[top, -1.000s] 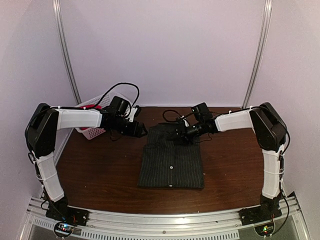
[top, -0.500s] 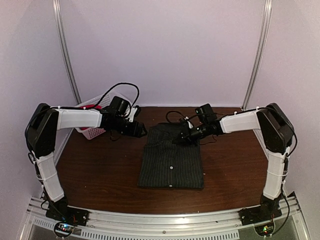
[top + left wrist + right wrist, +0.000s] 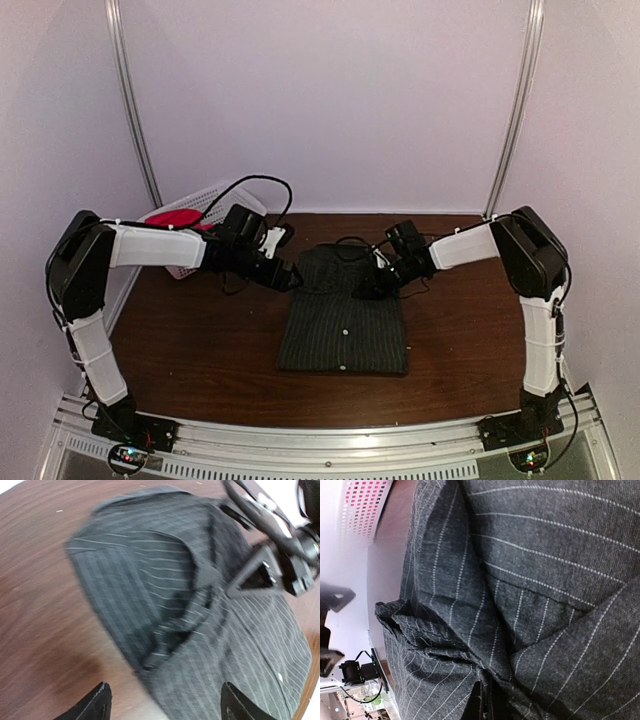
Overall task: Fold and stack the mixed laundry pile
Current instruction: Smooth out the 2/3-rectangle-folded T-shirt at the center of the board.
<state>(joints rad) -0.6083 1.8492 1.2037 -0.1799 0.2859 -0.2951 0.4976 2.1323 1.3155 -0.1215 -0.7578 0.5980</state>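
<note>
Top external view puts the pinstriped shirt (image 3: 343, 315) in the middle of the table (image 3: 200, 350), already narrowed to a rectangle. Its long axis runs from the near hem away to the collar, with the button line down the centre. Both arms reach in at the far, collar end. The right gripper (image 3: 372, 288) lies on the cloth just right of the collar, its jaws pressed together on what looks like a pinched fold, since creases in its wrist view run toward the dark slit at the bottom edge. The left gripper (image 3: 290, 278) sits just beside the far-left corner, over bare wood and not on the cloth. Its fingers (image 3: 97, 706) are spread wide and hold nothing, and the shirt's shoulder lies straight ahead between them. I judge that any next fold brings the collar end toward the near hem, so the left side needs a matching hold before the cloth can travel evenly; the right arm already has its grip. How many layers the right jaws have caught cannot be told, because the fingertips are buried in fabric. The left wrist view is smeared. The red-pink T-shirt (image 3: 172, 215) lies in the white basket (image 3: 195, 205) at the far left, well apart and largely hidden behind lattice and the left arm.
</note>
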